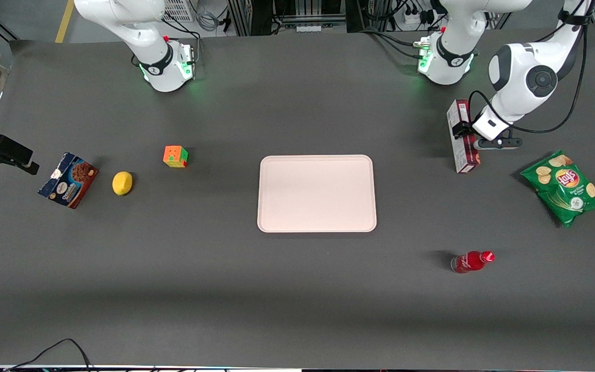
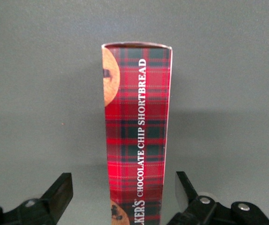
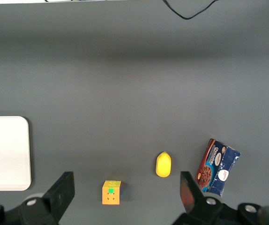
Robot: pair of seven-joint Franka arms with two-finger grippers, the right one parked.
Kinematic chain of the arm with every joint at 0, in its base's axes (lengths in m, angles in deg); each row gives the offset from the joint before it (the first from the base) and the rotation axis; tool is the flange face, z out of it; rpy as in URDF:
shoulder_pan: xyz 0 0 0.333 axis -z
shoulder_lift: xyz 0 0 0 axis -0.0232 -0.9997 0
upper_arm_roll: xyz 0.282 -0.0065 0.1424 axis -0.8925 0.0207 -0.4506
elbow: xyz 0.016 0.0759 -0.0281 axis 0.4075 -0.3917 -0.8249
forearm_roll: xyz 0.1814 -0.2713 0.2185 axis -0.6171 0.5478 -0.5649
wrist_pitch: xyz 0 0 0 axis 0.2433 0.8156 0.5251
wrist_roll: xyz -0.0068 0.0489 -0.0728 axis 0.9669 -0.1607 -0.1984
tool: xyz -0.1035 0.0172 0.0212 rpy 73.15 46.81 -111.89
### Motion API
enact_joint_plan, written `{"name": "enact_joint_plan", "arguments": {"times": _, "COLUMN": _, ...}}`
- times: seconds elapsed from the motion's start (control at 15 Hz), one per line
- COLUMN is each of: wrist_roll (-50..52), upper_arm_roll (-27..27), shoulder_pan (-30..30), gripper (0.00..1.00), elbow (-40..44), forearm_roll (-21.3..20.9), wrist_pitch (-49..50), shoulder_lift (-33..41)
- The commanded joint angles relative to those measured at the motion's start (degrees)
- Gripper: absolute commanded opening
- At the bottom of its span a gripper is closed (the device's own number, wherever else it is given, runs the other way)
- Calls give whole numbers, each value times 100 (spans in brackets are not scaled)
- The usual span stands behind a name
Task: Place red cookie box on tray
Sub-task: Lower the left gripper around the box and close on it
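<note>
While the long dark-red plaid cookie box [image 1: 463, 137] stands on the counter toward the working arm's end, well apart from the pale pink rectangular tray [image 1: 317, 193], our gripper [image 2: 125, 190] straddles it, jaws released.

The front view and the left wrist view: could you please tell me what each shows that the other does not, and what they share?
Only the front view shows the tray, the red bottle, the green chip bag, the lemon, the puzzle cube and the blue cookie box. Only the left wrist view shows the red cookie box's plaid face with its "chocolate chip shortbread" lettering, and the open claw with a finger on each side of the box, apart from it. Both show the red cookie box, the claw at it, and the dark table.
</note>
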Motion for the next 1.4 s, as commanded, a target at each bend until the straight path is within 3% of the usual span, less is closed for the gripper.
{"name": "enact_joint_plan", "arguments": {"times": 0.0, "wrist_roll": 202, "upper_arm_roll": -7, "shoulder_pan": 58, "gripper": 91, "elbow": -507, "forearm_roll": -106, "wrist_pitch": -536, "shoulder_lift": 103}}
{"name": "enact_joint_plan", "arguments": {"times": 0.4, "wrist_roll": 202, "upper_arm_roll": 2, "shoulder_pan": 67, "gripper": 63, "elbow": -507, "forearm_roll": -106, "wrist_pitch": -616, "shoulder_lift": -126}}
{"name": "enact_joint_plan", "arguments": {"times": 0.73, "wrist_roll": 333, "upper_arm_roll": 19, "shoulder_pan": 84, "gripper": 44, "elbow": -490, "forearm_roll": -106, "wrist_pitch": -537, "shoulder_lift": -161}}
{"name": "enact_joint_plan", "arguments": {"times": 0.87, "wrist_roll": 352, "upper_arm_roll": 28, "shoulder_pan": 119, "gripper": 30, "elbow": -394, "forearm_roll": -106, "wrist_pitch": -319, "shoulder_lift": -153}}
{"name": "enact_joint_plan", "arguments": {"times": 1.13, "wrist_roll": 352, "upper_arm_roll": 37, "shoulder_pan": 111, "gripper": 24, "elbow": -52, "forearm_roll": -89, "wrist_pitch": 286, "shoulder_lift": -100}}
{"name": "enact_joint_plan", "arguments": {"times": 1.33, "wrist_roll": 325, "upper_arm_roll": 54, "shoulder_pan": 111, "gripper": 26, "elbow": 817, "forearm_roll": -62, "wrist_pitch": 1743, "shoulder_lift": 145}}
